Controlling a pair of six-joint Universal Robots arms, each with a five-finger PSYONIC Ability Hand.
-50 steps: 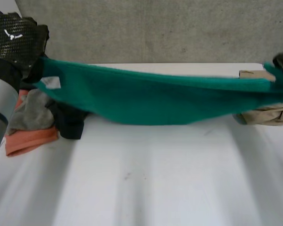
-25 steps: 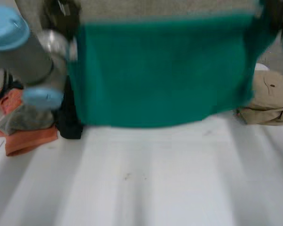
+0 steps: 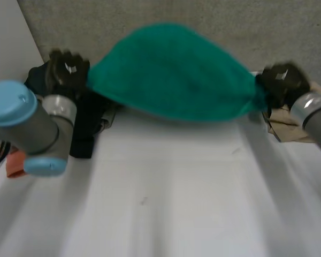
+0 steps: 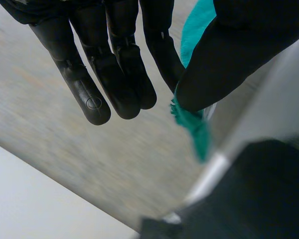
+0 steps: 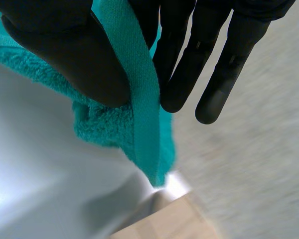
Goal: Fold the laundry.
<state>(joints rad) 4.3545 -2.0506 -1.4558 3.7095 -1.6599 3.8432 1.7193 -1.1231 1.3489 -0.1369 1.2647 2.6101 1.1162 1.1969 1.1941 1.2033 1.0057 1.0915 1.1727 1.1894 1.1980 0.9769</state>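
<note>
Green terry-cloth towel (image 3: 171, 69) billows in the air over the far side of the white table (image 3: 166, 203). Left hand (image 3: 68, 72) pinches one corner between thumb and fingers, right hand (image 3: 281, 83) the other. Spreading step, likely; next it needs laying down flat.

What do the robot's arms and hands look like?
The left hand and right hand are black, with long rounded fingers and a thick thumb. Each has a small white mark on its back. The left arm is a fat grey tube with round light-blue caps. The right arm is grey with a silvery wrist band.
</note>
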